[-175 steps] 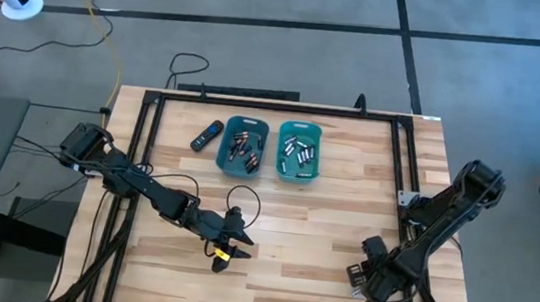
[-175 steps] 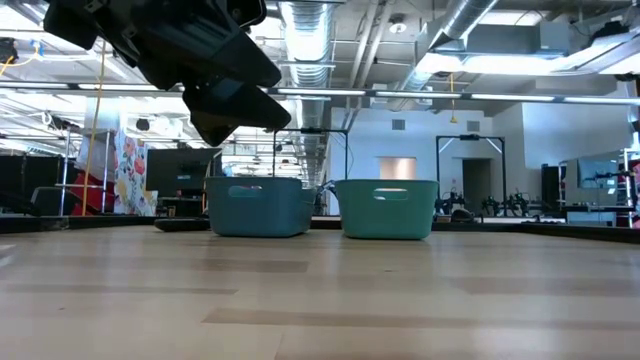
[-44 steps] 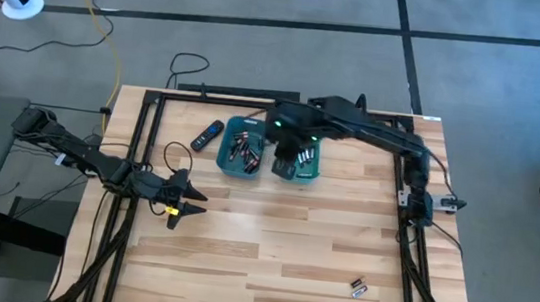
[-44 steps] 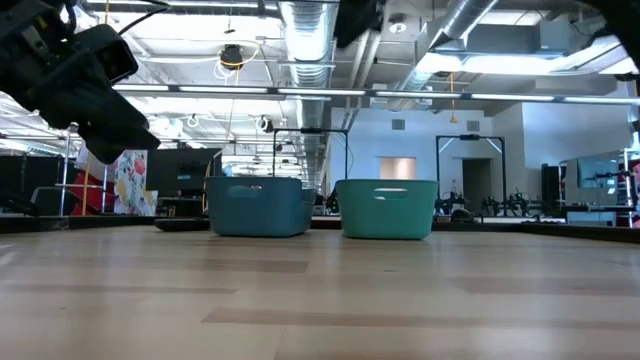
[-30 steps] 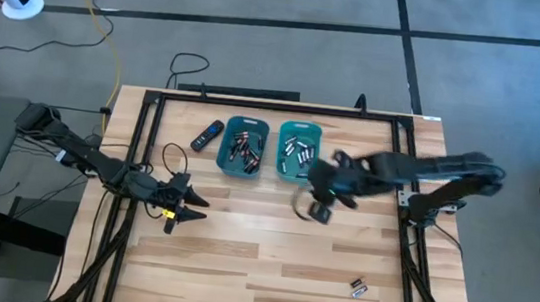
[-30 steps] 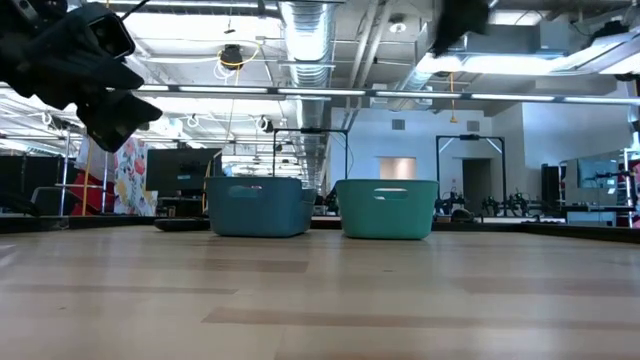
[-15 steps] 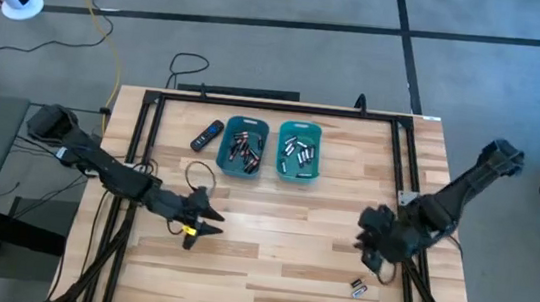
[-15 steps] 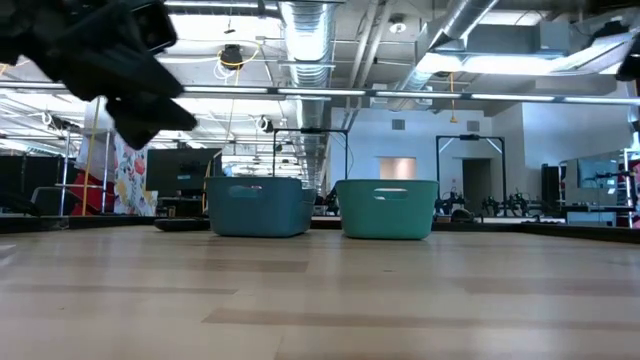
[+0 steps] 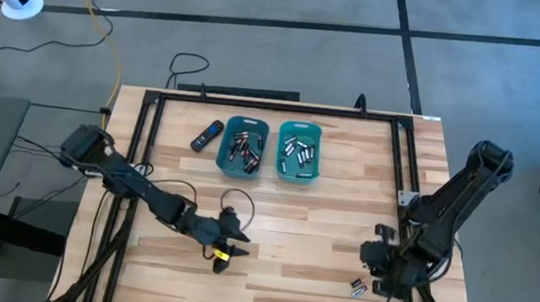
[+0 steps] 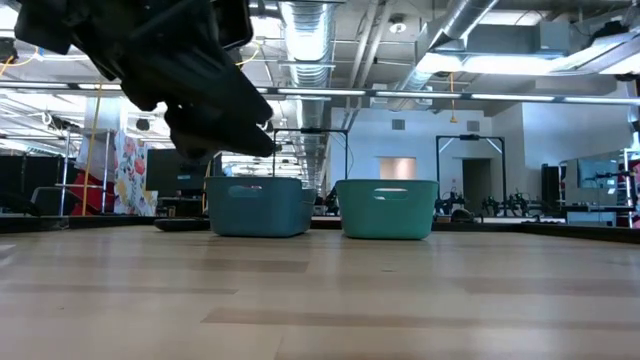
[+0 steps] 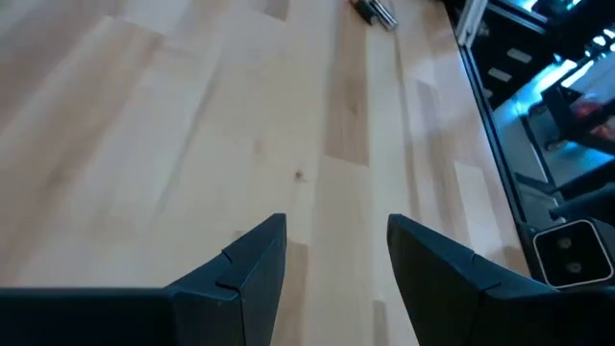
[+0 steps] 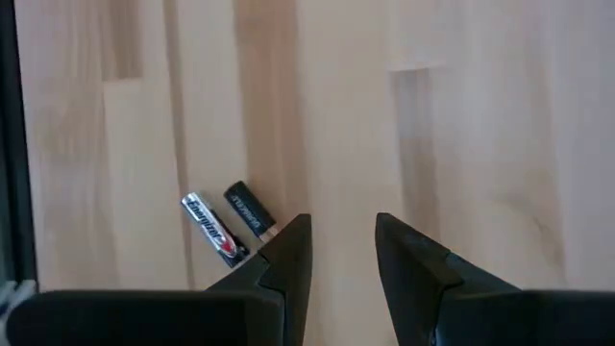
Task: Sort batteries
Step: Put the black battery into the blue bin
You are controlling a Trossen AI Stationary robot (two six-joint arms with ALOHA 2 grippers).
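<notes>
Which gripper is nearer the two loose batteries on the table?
Right. The right gripper hovers just beside the two loose batteries; the left gripper is far across the table.

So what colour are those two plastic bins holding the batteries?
Both plastic bins are teal, clearest in the high view.

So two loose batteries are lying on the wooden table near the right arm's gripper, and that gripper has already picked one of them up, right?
Not quite. The right gripper holds nothing: its fingers are apart with only bare wood between them. In the right wrist view both batteries lie on the table just beside it. The high view shows the pair close by that gripper.
</notes>
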